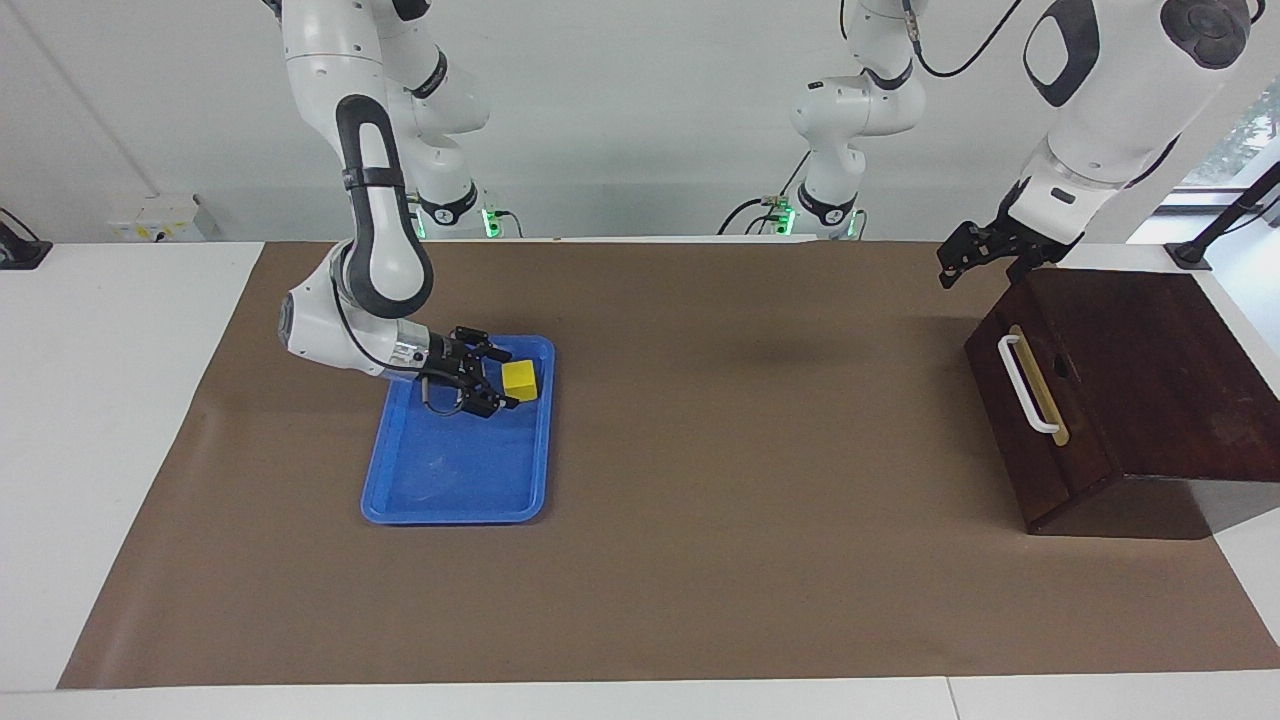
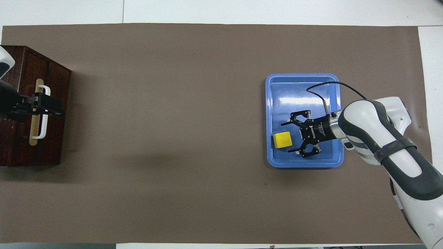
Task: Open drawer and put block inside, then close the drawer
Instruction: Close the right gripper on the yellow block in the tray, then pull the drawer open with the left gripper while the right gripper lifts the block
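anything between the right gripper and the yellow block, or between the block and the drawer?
Nothing between the open right gripper and the small yellow cube block in the blue plastic tray. The brown mat toward the dark wooden box's drawer shows nothing on it, but the drawer is shut. The left gripper hangs above the box.

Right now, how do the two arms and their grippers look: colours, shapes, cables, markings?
Both arms have rounded white shells with dark grey bands and joint caps. The right gripper and the left gripper are black, with skeletal two-finger linkages. The right gripper's body has small white lettering, and a thin black cable loops from its wrist. Black cables also hang near the arm bases.
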`<action>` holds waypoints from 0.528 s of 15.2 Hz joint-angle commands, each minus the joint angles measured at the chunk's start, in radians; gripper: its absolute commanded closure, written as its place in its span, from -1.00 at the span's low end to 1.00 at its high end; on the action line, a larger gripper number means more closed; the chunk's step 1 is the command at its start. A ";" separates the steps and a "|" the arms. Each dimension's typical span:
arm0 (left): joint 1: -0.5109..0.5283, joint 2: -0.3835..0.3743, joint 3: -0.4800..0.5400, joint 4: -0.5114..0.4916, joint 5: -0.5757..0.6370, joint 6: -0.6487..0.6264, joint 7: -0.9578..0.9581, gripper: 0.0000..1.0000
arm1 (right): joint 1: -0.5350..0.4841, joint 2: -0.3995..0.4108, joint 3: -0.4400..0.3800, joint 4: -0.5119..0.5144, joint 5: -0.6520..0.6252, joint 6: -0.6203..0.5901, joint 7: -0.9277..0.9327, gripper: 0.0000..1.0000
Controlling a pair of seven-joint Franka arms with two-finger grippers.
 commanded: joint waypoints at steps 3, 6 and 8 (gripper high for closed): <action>-0.010 -0.013 -0.002 -0.016 0.021 0.049 -0.038 -1.00 | -0.001 -0.006 0.000 -0.020 0.020 0.033 -0.042 -0.86; -0.069 -0.018 -0.006 -0.102 0.229 0.196 -0.035 -1.00 | 0.001 -0.005 0.000 -0.018 0.022 0.035 -0.036 -0.74; -0.077 0.021 -0.006 -0.111 0.331 0.262 -0.040 -1.00 | 0.001 -0.005 0.000 -0.018 0.022 0.035 -0.035 -0.32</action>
